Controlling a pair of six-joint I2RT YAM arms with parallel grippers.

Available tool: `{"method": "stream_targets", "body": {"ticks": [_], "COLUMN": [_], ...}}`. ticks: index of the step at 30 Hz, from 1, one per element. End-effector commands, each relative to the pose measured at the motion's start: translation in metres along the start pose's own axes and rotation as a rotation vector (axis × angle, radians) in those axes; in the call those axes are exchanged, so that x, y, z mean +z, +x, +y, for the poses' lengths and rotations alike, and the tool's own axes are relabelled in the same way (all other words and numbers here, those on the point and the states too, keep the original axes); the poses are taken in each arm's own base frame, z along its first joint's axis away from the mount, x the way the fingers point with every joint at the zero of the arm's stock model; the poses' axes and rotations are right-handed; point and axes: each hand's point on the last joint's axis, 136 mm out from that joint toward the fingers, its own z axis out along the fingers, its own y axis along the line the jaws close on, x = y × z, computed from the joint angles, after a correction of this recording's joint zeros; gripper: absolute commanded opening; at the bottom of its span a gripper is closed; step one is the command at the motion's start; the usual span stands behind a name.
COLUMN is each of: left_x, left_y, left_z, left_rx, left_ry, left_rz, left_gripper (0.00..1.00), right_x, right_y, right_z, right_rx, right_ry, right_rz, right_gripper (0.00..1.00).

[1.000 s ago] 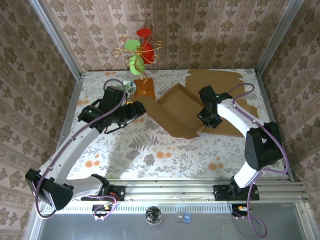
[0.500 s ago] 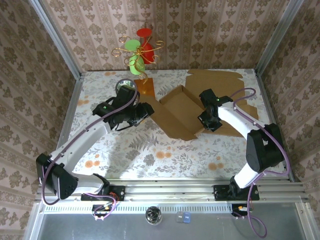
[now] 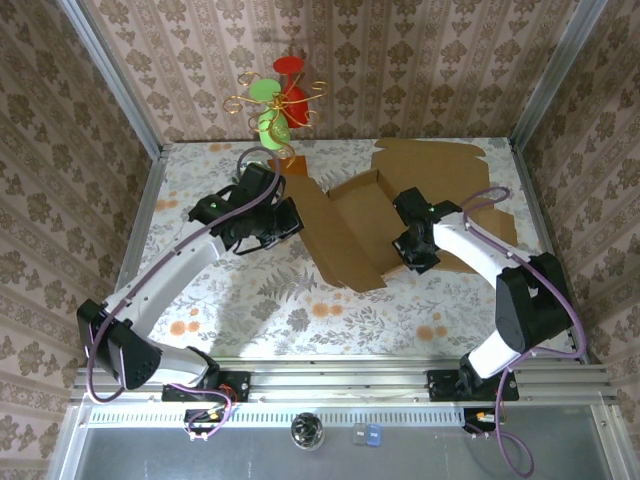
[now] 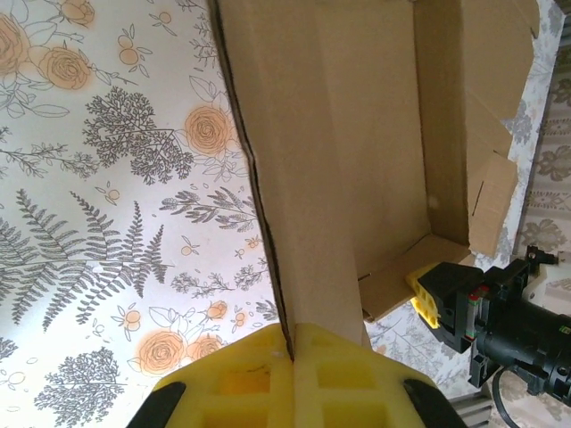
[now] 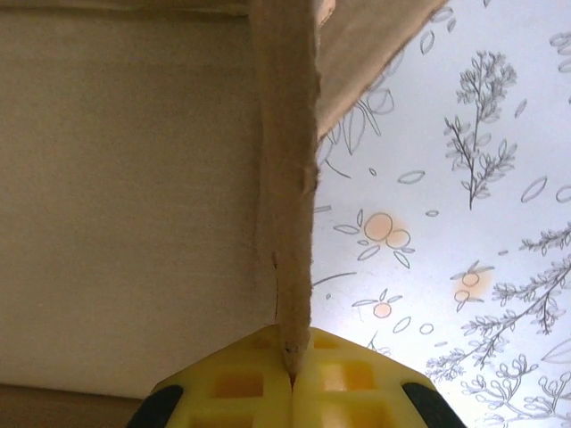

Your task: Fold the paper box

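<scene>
Top external leaves the fingertips hard to make out against the half-folded brown cardboard box (image 3: 352,218) at mid-table, while both arms reach inward, left gripper (image 4: 293,343) and right gripper (image 5: 290,357) each pinched tight on an upright box wall.

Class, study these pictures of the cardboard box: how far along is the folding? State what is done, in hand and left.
Done: the box already has some raised walls around its base. In hand: the left gripper is shut on a long side panel, the right gripper on another wall's edge. Left: the big flap is held up off the table, so the box is open.
</scene>
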Motion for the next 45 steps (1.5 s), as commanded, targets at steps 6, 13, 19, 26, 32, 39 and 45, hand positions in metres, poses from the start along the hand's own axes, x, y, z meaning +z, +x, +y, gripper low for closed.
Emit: {"method": "stream_targets", "body": {"ticks": [6, 13, 19, 26, 32, 39, 45], "left_x": [-0.004, -0.013, -0.024, -0.03, -0.026, -0.026, -0.024], "left_y": [0.007, -0.005, -0.036, -0.063, -0.06, -0.062, -0.062], "left_z": [-0.002, -0.004, -0.003, -0.02, -0.036, -0.04, -0.038], "left_rx": [0.227, 0.451, 0.666, 0.942, 1.225, 1.402, 1.461], "left_ry": [-0.089, -0.145, -0.282, -0.365, -0.401, -0.433, -0.439], "left_rz": [0.115, 0.202, 0.175, 0.087, 0.094, 0.108, 0.12], "left_gripper": [0.0, 0.0, 0.0, 0.0, 0.0, 0.0, 0.0], "right_x": [-0.018, -0.065, -0.113, -0.154, -0.17, -0.172, -0.162], "right_y": [0.021, 0.017, 0.008, 0.007, -0.005, -0.007, -0.005], "right_z": [0.009, 0.051, 0.105, 0.132, 0.13, 0.14, 0.148], "right_rx": [0.05, -0.096, -0.446, -0.86, -1.088, -1.43, -1.773], "right_ry": [-0.078, -0.273, -0.541, -0.76, -0.837, -0.93, -0.882], "right_rz": [0.072, 0.04, -0.06, -0.156, -0.296, -0.502, -0.616], "right_gripper": [0.45, 0.61, 0.61, 0.58, 0.59, 0.59, 0.68]}}
